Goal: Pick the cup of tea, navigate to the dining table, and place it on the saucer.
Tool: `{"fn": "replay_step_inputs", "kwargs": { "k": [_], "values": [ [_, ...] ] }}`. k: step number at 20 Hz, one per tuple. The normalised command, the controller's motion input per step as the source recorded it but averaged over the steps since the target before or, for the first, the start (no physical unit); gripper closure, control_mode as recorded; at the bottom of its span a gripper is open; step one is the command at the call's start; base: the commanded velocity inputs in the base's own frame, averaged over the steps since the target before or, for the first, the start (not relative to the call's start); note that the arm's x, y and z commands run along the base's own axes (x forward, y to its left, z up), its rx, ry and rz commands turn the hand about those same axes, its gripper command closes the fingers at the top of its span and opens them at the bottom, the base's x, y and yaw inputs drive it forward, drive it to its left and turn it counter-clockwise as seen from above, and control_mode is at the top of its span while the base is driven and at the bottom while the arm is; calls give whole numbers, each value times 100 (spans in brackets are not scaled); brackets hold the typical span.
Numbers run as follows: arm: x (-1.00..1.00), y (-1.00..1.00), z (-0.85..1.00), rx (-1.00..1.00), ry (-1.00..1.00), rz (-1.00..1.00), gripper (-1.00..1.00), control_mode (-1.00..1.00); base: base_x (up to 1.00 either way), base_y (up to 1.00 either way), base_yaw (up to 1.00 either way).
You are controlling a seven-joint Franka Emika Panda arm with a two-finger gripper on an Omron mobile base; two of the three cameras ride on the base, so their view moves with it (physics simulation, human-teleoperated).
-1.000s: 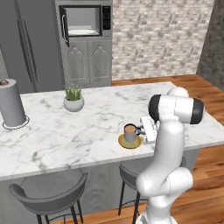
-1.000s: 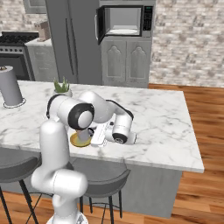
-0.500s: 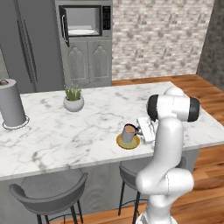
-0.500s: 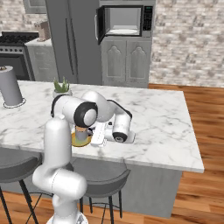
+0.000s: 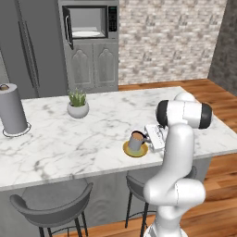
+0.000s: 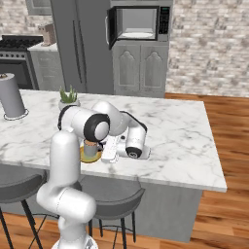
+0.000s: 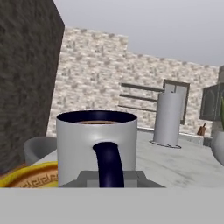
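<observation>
The cup of tea [image 5: 136, 141] is a small grey mug with a dark handle. It is tilted slightly over the yellow-ochre saucer [image 5: 135, 149] near the front edge of the dining table [image 5: 69, 139]. My gripper [image 5: 146, 137] reaches in from the right, shut on the mug's handle. From the other side, the cup [image 6: 90, 147] and saucer [image 6: 90, 157] sit just left of the gripper [image 6: 100, 147]. In the hand view the cup [image 7: 97, 146] looms close, its dark handle pinched in the gripper [image 7: 109, 179]. The saucer [image 7: 26, 177] shows at lower left.
A tall grey paper-towel roll [image 5: 13, 109] stands at the table's left end and a white plant pot [image 5: 77, 107] behind the cup. Grey stools [image 5: 51, 203] sit under the near edge. A microwave [image 5: 88, 22] with its door open is in the back wall.
The arm's elbow has shifted a little. The cup stays over the saucer with the grip on its handle unchanged.
</observation>
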Motion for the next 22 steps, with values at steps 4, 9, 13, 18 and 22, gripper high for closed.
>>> {"fn": "replay_step_inputs", "kwargs": {
  "k": [4,9,13,18,22],
  "values": [
    [-5,0,0,0,8,0,100,-100,0,0,0],
    [-6,0,0,0,5,0,100,-100,0,0,0],
    [-7,0,-4,-1,1,0,100,-100,0,0,0],
    [-12,0,-1,0,0,0,100,-100,0,0,0],
    [-9,0,-2,0,0,0,-100,-100,0,0,0]
  ]
}}
